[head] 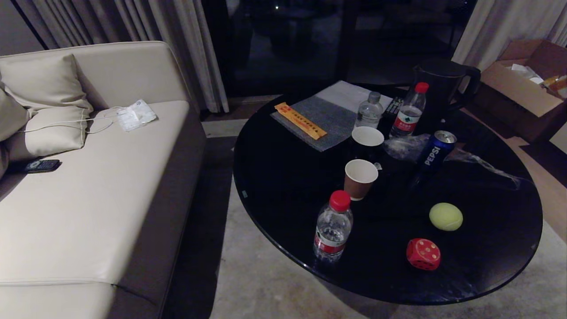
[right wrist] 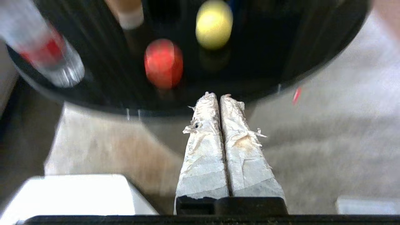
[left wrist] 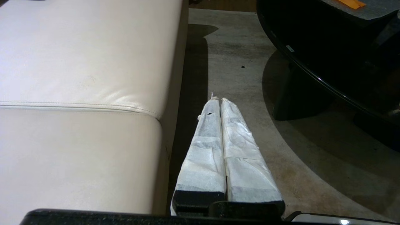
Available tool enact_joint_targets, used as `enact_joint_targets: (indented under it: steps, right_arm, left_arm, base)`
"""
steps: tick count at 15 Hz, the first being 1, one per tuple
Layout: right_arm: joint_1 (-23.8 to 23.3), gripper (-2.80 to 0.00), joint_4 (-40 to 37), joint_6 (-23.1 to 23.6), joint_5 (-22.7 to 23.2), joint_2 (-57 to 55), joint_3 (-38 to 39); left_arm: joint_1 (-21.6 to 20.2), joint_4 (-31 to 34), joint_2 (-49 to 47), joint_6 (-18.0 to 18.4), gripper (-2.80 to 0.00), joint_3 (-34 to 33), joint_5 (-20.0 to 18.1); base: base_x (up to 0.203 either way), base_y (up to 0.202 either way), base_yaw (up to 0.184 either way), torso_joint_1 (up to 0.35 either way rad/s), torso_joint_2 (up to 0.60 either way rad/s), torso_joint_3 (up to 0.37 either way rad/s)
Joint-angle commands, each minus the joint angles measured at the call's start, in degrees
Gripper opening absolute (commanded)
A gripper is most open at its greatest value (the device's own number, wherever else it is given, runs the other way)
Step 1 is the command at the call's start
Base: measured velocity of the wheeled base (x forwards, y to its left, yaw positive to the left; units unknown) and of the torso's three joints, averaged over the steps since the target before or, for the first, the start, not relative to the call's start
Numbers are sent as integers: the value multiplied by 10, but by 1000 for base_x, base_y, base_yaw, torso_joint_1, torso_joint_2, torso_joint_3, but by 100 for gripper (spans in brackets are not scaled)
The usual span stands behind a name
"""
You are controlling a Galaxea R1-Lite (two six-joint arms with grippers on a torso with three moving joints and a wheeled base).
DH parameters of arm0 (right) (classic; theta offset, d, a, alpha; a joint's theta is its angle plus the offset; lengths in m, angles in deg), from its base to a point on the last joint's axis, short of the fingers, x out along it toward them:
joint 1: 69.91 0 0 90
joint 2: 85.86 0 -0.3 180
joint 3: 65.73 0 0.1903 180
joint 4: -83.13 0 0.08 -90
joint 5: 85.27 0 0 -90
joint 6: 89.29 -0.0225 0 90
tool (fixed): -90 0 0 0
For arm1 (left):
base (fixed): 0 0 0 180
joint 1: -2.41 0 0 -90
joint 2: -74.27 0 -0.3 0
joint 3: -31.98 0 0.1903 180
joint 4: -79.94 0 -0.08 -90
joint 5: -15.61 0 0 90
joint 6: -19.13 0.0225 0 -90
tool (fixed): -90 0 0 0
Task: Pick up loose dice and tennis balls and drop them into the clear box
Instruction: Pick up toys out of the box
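Closest to where the robot stands, a red die (head: 423,254) sits near the front edge of the round black table (head: 283,186), with a tennis ball (head: 445,216) just behind it, a little apart. A water bottle (head: 332,229) stands off to their left, and farther back there are paper cups, a Pepsi can (head: 434,150) and a second bottle. I see no clear box anywhere on the table or floor, so its place cannot be told.

Neither arm shows from above. The right gripper (right wrist: 218,97) hangs above and in front of the table rim, its taped fingers pressed together and holding nothing, pointed toward the die and ball. The left gripper (left wrist: 217,100) is likewise closed and empty, high over the floor between the sofa (head: 88,212) and the table.

By my reading nothing is collected yet: both visible pieces lie loose, and the whole job remains.
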Motion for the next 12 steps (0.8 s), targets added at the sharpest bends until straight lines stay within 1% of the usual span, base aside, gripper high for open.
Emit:
enact_joint_targets:
  steps: [1, 3, 5, 7, 11, 12]
  right_arm:
    - [-1, -280, -40, 0, 2, -57, -94]
    - [-1, -280, -68, 0, 10, -154, -154]
    - [-1, -280, -81, 0, 27, -245, -194]
    - [4, -280, -90, -1, 64, -317, -212]
    - [13, -280, -95, -15, 160, -429, -213]
    - [17, -280, -95, -18, 176, -453, -214]
  left_arm:
    - [0, 0, -1, -1, -280, -1, 1]
    - [0, 0, -1, -1, -280, -1, 1]
    - [0, 0, -1, -1, -280, -1, 1]
    - [0, 0, -1, -1, -280, -1, 1]
    - [0, 0, -1, -1, -280, -1, 1]
    - [0, 0, -1, -1, -280, -1, 1]
  base:
    - [0, 0, 0, 0, 0, 0]
    - [0, 0, 0, 0, 0, 0]
    - [0, 0, 0, 0, 0, 0]
    - [0, 0, 0, 0, 0, 0]
    - [0, 0, 0, 0, 0, 0]
    - [0, 0, 0, 0, 0, 0]
